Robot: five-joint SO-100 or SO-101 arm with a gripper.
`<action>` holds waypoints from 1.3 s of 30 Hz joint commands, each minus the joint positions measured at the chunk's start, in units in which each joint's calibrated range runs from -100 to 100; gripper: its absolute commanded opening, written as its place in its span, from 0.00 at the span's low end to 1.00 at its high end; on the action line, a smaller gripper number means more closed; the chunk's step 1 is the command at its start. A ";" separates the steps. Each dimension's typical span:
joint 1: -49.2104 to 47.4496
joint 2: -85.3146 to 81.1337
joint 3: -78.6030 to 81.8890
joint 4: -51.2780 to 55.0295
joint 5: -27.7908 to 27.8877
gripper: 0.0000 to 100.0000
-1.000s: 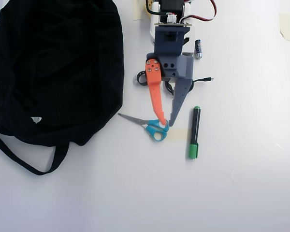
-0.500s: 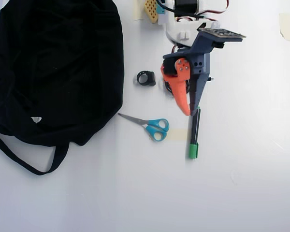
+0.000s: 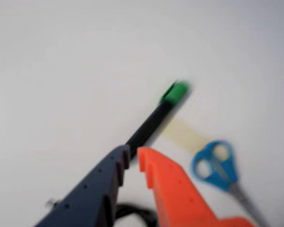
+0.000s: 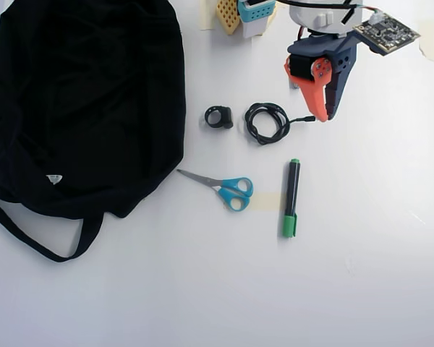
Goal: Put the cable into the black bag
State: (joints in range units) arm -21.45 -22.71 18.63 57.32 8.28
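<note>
The cable [image 4: 266, 121] lies in a small loose coil on the white table, and its tail ends in a plug [image 4: 311, 118]. My gripper [image 4: 325, 116] hovers just right of that plug in the overhead view. Its orange and dark blue jaws stand a narrow gap apart and hold nothing. In the blurred wrist view my gripper [image 3: 133, 155] points at the table, and a black loop of the cable [image 3: 132, 211] shows low between the jaws. The black bag [image 4: 87, 101] lies at the far left with its strap [image 4: 29, 235] trailing toward the front.
A small thick black ring [image 4: 218, 117] lies left of the coil. Blue-handled scissors [image 4: 228, 188] and a black marker with a green cap [image 4: 291, 196] lie in front; both also show in the wrist view, scissors [image 3: 217, 166] and marker [image 3: 156, 118]. The arm base [image 4: 325, 14] stands at the back.
</note>
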 commanded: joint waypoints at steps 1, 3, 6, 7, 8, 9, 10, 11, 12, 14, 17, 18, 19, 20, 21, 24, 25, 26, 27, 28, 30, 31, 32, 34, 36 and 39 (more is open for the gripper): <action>-2.48 -2.19 -1.47 5.21 -0.26 0.02; -3.83 -2.19 -1.47 8.83 0.01 0.02; -5.92 -2.19 -1.47 14.94 0.11 0.02; -6.37 -2.19 -1.47 16.49 0.11 0.02; -6.74 -2.19 -1.47 17.70 0.01 0.02; -7.12 -2.19 -1.47 18.99 -0.36 0.02; -7.34 -2.19 -1.47 20.37 -0.47 0.02; -7.42 -2.19 -1.47 21.49 -0.47 0.02; -7.42 -2.19 -1.47 22.18 -0.47 0.02; -7.34 -2.19 -1.38 23.64 -0.52 0.02; -7.12 -2.11 -0.84 26.49 -2.35 0.02; -6.97 -2.11 -0.57 27.69 -3.30 0.02; -6.74 -2.11 -0.57 28.98 -3.72 0.02; -6.59 -2.11 -0.57 29.93 -3.98 0.02; -6.59 -2.11 -0.57 30.45 -4.03 0.02; -6.52 -2.11 -0.48 30.62 -4.08 0.02; -6.52 -2.11 -0.48 30.97 -4.08 0.02; -6.37 -2.11 -0.48 30.97 -4.08 0.02; -5.92 -2.02 -0.48 30.97 -4.08 0.02; -5.47 -2.02 -0.48 30.97 -4.08 0.02; -5.02 -2.02 -0.48 30.97 -4.08 0.02; -4.72 -2.02 -0.48 31.14 -4.03 0.02; -4.50 -2.02 -0.48 31.48 -4.03 0.02; -3.60 -2.02 -0.48 31.65 -4.03 0.02; -2.55 -1.69 -0.48 31.65 -4.03 0.02; -0.91 -1.19 -0.48 31.65 -3.98 0.02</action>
State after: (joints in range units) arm -24.17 -22.79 18.63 88.66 4.22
